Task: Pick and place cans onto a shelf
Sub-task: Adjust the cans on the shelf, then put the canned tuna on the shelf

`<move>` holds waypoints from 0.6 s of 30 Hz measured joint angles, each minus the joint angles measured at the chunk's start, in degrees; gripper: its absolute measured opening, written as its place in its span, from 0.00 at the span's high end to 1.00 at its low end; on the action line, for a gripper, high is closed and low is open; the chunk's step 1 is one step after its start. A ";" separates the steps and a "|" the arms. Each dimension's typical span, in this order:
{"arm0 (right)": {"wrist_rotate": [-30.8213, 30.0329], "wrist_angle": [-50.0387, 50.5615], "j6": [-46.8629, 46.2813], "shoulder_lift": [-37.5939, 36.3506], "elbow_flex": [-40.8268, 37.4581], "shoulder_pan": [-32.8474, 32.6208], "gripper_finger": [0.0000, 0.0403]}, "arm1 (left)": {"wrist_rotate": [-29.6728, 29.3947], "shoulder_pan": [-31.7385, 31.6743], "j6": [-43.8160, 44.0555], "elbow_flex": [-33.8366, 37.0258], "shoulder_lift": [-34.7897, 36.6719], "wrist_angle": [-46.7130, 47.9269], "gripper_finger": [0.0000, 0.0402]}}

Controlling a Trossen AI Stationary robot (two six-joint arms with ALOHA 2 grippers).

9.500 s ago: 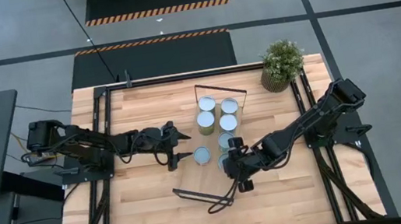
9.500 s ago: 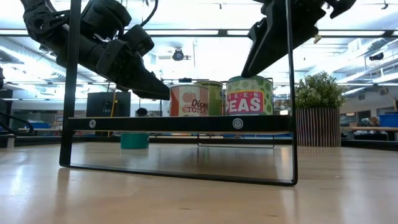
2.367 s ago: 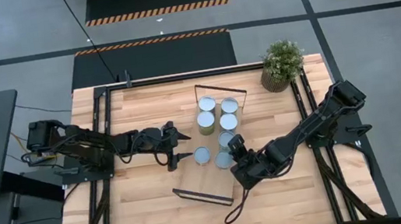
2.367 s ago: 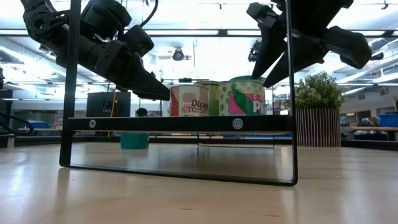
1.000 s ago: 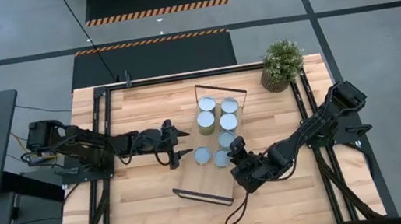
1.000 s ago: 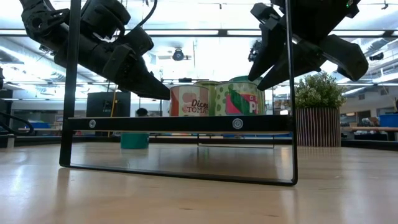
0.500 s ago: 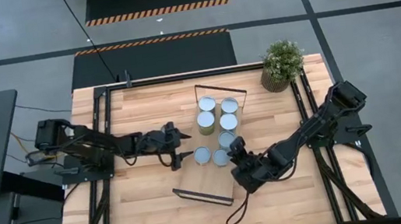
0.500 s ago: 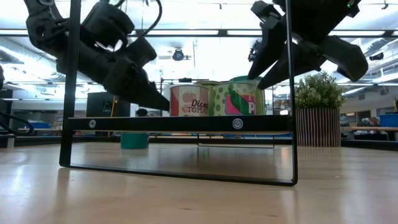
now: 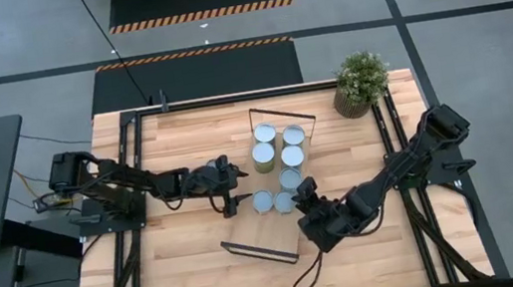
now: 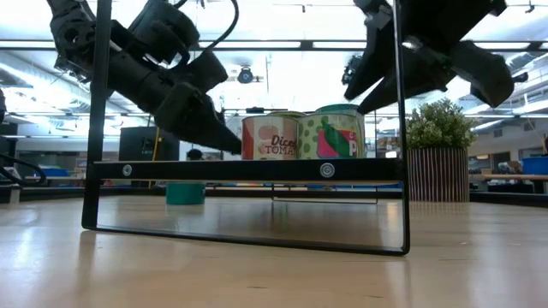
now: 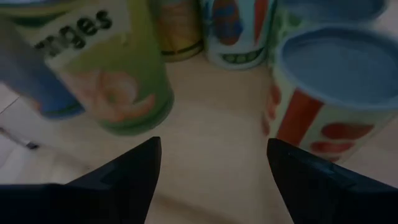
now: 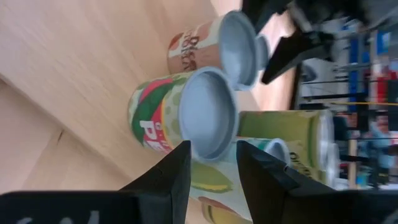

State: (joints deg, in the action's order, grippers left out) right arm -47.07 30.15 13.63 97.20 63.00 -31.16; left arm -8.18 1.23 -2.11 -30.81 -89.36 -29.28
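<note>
The left claw [image 9: 235,201] hangs low over the bench [image 9: 184,274], just beside the can [image 9: 263,201] with the tomato picture on it. In the left wrist view its two fingers [image 11: 124,180] stand apart with only bare wood between them, so it is released and holds nothing. The tomato can stands upright just off to one side of the fingers. The right claw [image 9: 304,191] reaches in from the other side and sits up close to the green peas can [image 9: 285,201]. In the right wrist view its fingers [image 12: 165,177] are partly open, with a modest gap. Nothing is caught between them. The peas can's round top shows just past the tips. The tomato can and the peas can stand side by side, very near each other. Five more cans [image 9: 277,146] stand in a bunch a little farther back. All seven are upright on the long wooden shelf [image 9: 271,232], which lies on the middle of the bench with a black wire frame at each end. A potted plant [image 9: 360,81] stands in the far right corner of the bench.
</note>
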 joint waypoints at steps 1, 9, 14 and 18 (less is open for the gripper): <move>-1.02 -0.02 0.02 -0.16 0.00 -0.33 0.66 | -0.69 0.00 -0.09 0.00 0.01 0.53 0.26; -0.94 0.72 -8.73 -3.33 0.00 -2.14 0.66 | -6.52 -0.11 -0.28 -0.02 6.45 9.13 0.26; 4.02 5.11 -18.46 -6.26 -0.08 -2.10 0.66 | -15.29 -0.30 3.68 -0.02 10.76 19.01 0.26; 4.07 3.96 -24.16 -9.95 -4.24 -2.63 0.66 | -17.91 -2.33 8.30 0.00 11.17 25.53 0.26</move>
State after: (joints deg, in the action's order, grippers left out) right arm -43.00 34.11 -10.53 87.26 58.76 -33.79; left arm -26.10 -1.09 6.19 -30.81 -78.19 -3.76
